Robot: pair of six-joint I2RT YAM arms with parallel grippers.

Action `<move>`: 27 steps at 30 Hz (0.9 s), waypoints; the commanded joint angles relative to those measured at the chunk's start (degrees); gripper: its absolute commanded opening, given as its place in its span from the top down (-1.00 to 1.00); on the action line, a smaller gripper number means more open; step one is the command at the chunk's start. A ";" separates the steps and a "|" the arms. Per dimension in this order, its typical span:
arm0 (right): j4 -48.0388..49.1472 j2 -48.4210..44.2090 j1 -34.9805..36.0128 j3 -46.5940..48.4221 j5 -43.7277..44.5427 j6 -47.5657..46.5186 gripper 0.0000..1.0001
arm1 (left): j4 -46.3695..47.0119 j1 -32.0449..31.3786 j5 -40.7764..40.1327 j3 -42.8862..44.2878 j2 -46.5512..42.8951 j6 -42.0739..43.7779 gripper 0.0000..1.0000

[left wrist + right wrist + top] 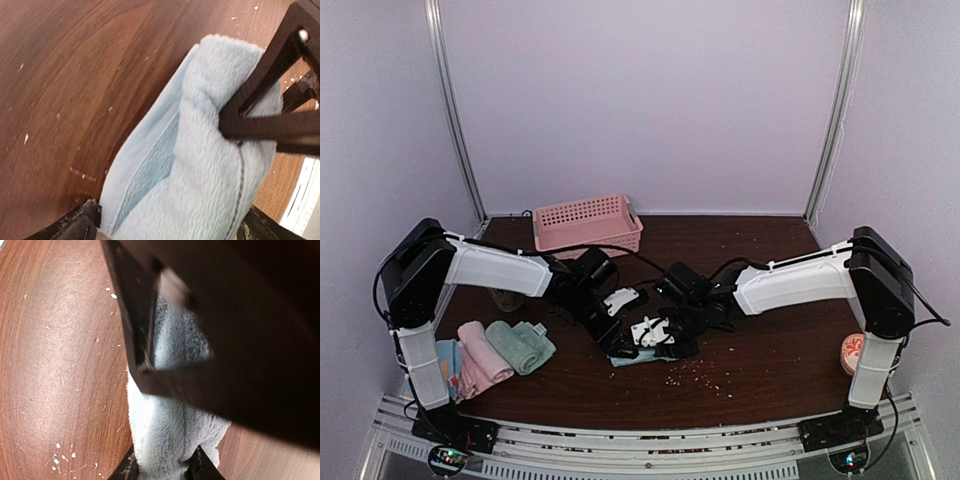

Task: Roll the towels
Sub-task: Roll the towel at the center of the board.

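Note:
A light blue towel (628,359) lies partly rolled at the table's middle, mostly hidden under both grippers. In the left wrist view the towel (200,170) fills the wide gap between my left gripper's (172,227) jaws, touching both fingers. My right gripper's dark fingers (270,122) pinch the roll's far end. In the right wrist view my right gripper (165,471) is shut tight on a bunched fold of the towel (165,430). From above, the left gripper (618,345) and right gripper (665,335) meet over it. Rolled pink (480,352), sage green (522,345) and blue (447,356) towels lie at the left.
A pink perforated basket (586,222) stands at the back, left of centre. A small orange-and-white object (852,350) sits by the right arm's base. White crumbs (695,375) dot the wood in front of the grippers. Walls enclose the table on three sides.

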 commanded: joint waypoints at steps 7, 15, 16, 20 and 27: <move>-12.59 6.98 -0.47 -4.45 -0.27 7.09 0.42 | 1.49 0.86 -6.67 -5.49 -3.84 0.69 -0.96; -16.56 8.54 -2.00 -2.31 -5.65 5.99 0.42 | 3.86 1.91 -17.80 -9.06 -12.63 -4.12 -0.96; -17.57 9.04 -2.50 -1.53 -6.77 5.73 0.42 | 4.72 1.91 -20.95 -9.87 -15.05 -5.28 -0.96; -22.34 11.84 -4.85 2.52 -10.53 5.06 0.43 | 7.76 1.95 -29.59 -11.90 -23.63 -8.84 -0.96; -30.33 16.89 -8.36 10.67 -17.06 4.35 0.43 | 23.31 9.14 -27.87 -13.75 -33.25 -16.45 -0.87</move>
